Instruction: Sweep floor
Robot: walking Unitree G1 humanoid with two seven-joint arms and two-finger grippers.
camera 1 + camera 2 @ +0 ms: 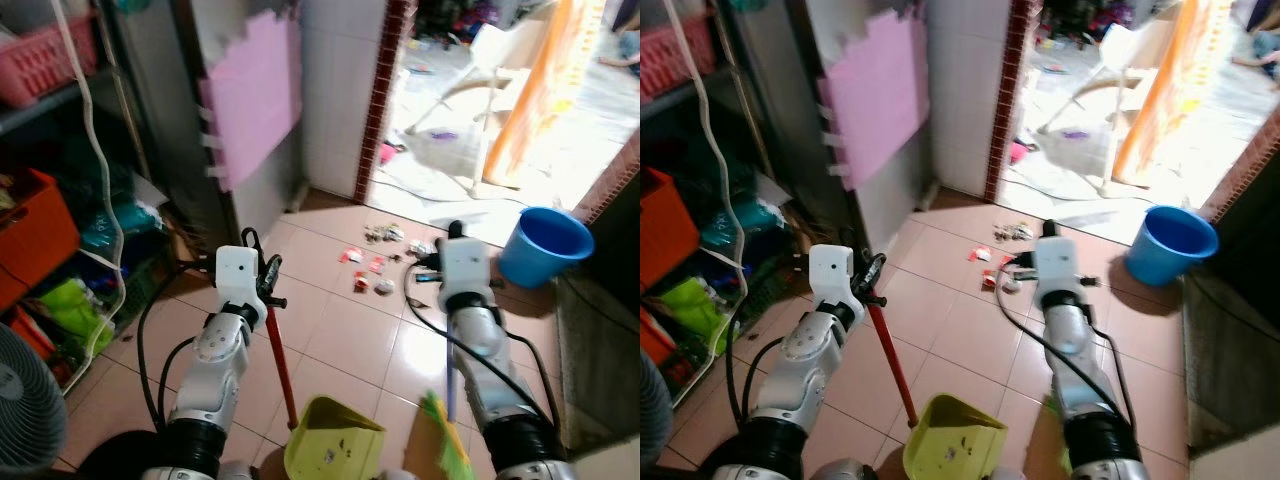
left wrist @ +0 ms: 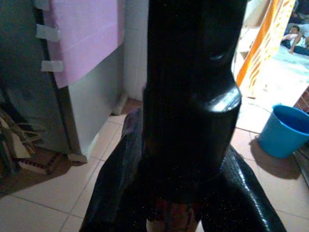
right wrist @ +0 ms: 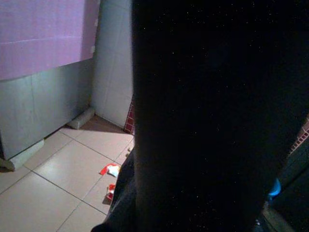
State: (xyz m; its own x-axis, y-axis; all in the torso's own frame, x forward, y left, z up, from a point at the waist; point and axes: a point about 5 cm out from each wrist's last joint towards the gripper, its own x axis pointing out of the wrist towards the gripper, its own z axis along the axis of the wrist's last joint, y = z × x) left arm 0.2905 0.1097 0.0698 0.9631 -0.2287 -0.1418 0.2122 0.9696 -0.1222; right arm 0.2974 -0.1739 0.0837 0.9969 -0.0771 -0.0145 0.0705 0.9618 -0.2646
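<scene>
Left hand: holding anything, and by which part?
Yes. The left hand grips the top of the red handle of the yellow dustpan. The right hand seems to hold the broom by its upper shaft.

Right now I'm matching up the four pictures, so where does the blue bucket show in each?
Left eye: blue bucket at right, by the doorway.
Right eye: right of middle, on the tiles.
Left wrist: at the right edge.
Right wrist: a blue sliver low at right, likely the bucket.
Shared landmark: pink sheet on the side of the grey fridge or cabinet.
</scene>
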